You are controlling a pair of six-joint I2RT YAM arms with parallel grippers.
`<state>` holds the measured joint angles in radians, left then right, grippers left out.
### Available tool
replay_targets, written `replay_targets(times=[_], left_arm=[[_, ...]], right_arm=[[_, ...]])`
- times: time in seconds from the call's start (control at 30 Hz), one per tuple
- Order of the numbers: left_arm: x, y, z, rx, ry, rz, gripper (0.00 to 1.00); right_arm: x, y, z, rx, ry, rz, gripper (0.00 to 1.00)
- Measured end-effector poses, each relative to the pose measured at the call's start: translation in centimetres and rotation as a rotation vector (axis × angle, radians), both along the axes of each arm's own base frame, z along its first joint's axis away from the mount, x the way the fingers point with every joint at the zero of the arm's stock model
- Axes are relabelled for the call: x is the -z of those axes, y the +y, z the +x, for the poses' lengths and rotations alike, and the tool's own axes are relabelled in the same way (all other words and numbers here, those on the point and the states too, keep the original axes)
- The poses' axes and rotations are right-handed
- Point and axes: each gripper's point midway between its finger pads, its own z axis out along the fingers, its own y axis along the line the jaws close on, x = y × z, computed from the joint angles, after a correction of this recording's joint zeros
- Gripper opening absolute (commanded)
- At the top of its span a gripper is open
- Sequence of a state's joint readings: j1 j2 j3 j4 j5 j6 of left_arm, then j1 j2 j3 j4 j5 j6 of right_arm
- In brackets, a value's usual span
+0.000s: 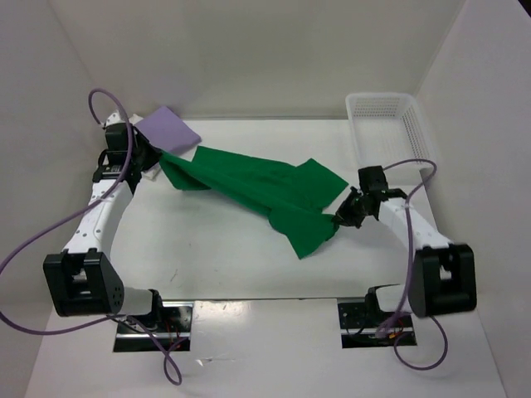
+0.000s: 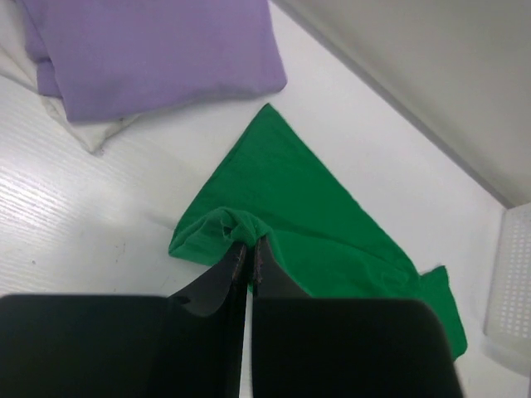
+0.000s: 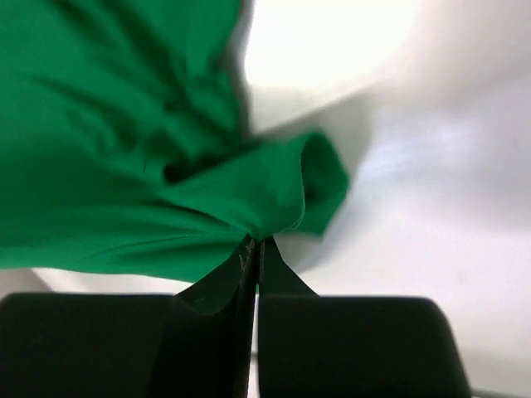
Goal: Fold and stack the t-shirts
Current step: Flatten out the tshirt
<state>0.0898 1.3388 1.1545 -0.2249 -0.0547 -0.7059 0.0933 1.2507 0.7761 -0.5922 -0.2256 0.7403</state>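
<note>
The green t-shirt (image 1: 257, 189) lies stretched and rumpled across the table between both arms. My left gripper (image 1: 159, 159) is shut on its left end; the left wrist view shows the cloth (image 2: 299, 207) bunched at the closed tips (image 2: 250, 244). At the shirt's right end, my right gripper (image 1: 338, 219) is also shut, pinching a fold of green cloth (image 3: 166, 166) at its tips (image 3: 255, 240). A folded lilac t-shirt (image 1: 168, 129) rests at the back left on top of a folded white t-shirt (image 2: 91, 133).
A white plastic lattice basket (image 1: 383, 124) stands at the back right by the wall. White walls enclose the table on three sides. Purple cables loop beside both arms.
</note>
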Motion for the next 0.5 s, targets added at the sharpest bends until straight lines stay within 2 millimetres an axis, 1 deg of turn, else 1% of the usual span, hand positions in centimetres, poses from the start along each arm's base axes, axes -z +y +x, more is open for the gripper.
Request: replay_targets(times=[0.07, 0.13, 0.2, 0.27, 0.3, 0.33, 0.4, 0.43, 0.5], left_arm=[[1.5, 0.1, 0.6, -0.001, 0.034, -0.002, 0.01], [3.5, 0.2, 1.4, -0.003, 0.078, -0.005, 0.01], [5.4, 0.2, 1.9, -0.002, 0.124, -0.009, 0.01], [6.5, 0.3, 2.4, -0.001, 0.151, -0.010, 0.01], [6.9, 0.3, 2.5, 0.000, 0.158, -0.010, 0.01], [7.1, 0.3, 2.6, -0.001, 0.163, -0.010, 0.01], [7.2, 0.3, 2.8, 0.000, 0.159, -0.009, 0.01], [7.1, 0.3, 2.9, 0.000, 0.154, -0.008, 0.01], [7.0, 0.4, 3.0, 0.002, 0.143, -0.003, 0.01]], right_arm=[[1.6, -0.3, 2.0, 0.007, 0.041, -0.021, 0.00], [3.1, -0.9, 5.3, 0.018, 0.055, -0.044, 0.00], [4.2, -1.5, 8.4, 0.028, 0.050, -0.061, 0.00], [4.7, -1.6, 10.6, 0.026, 0.033, -0.074, 0.07], [4.8, -1.7, 11.3, 0.026, 0.028, -0.081, 0.12], [4.8, -1.8, 11.7, 0.030, 0.024, -0.089, 0.24], [4.6, -1.9, 12.2, 0.030, 0.018, -0.105, 0.33], [4.5, -2.0, 12.4, 0.029, 0.014, -0.112, 0.41], [4.2, -2.2, 12.7, 0.029, -0.002, -0.128, 0.46]])
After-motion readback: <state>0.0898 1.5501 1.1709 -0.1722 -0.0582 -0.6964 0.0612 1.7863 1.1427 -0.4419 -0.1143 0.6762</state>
